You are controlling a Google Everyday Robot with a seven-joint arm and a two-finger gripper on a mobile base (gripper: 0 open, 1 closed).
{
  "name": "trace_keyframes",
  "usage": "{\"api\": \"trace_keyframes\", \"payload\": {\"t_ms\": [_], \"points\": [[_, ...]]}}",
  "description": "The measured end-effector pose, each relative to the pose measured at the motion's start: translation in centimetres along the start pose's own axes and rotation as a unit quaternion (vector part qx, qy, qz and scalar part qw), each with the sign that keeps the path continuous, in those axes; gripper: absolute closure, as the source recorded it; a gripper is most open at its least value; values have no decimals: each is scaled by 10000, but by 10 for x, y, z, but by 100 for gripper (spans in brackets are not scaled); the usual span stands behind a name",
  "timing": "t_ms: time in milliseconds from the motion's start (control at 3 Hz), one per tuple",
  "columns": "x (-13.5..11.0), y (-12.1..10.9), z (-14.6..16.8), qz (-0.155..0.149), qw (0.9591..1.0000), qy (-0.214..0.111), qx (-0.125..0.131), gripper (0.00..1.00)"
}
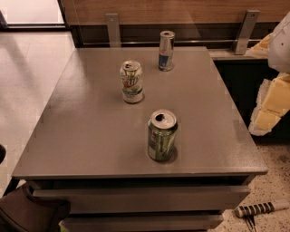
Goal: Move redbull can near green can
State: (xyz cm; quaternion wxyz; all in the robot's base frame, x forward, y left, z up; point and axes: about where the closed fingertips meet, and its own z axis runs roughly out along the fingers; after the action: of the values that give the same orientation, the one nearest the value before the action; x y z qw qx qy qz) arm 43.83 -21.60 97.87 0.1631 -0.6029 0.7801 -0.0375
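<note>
The redbull can stands up straight on the grey table. It is at the far side, close to the back edge. It is tall and thin, and its long way runs up and down. Its silver top points up and its blue part is at the bottom. It touches nothing but the table.

The green can stands up straight too. It is at the near side of the table, not far from the front edge. Its silver top points up, and you can see the dark hole for drinking. The two cans are well apart, with the redbull can almost straight behind the green can.

A white can with green and red on it stands between them, a bit off to the left. It is nearer to the redbull can than to the green can, and it touches neither.

The gripper shows at the right edge of this view, and it is wide open.

Past the right side of the table are the gripper's yellow fingers. A black and white striped thing lies on the floor at the bottom right. Behind the table is a wood wall.
</note>
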Motion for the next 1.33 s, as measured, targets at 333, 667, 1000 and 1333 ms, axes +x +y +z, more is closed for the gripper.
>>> {"api": "trace_keyframes", "payload": {"t_ms": [333, 667, 1000, 1333], "points": [[0, 0, 0, 0, 10000, 0, 0, 0], [20, -27, -5, 289, 9982, -171, 498, 0], [49, -67, -15, 751, 9874, -470, 1312, 0], [66, -101, -9, 1104, 9705, -1045, 1869, 0]]}}
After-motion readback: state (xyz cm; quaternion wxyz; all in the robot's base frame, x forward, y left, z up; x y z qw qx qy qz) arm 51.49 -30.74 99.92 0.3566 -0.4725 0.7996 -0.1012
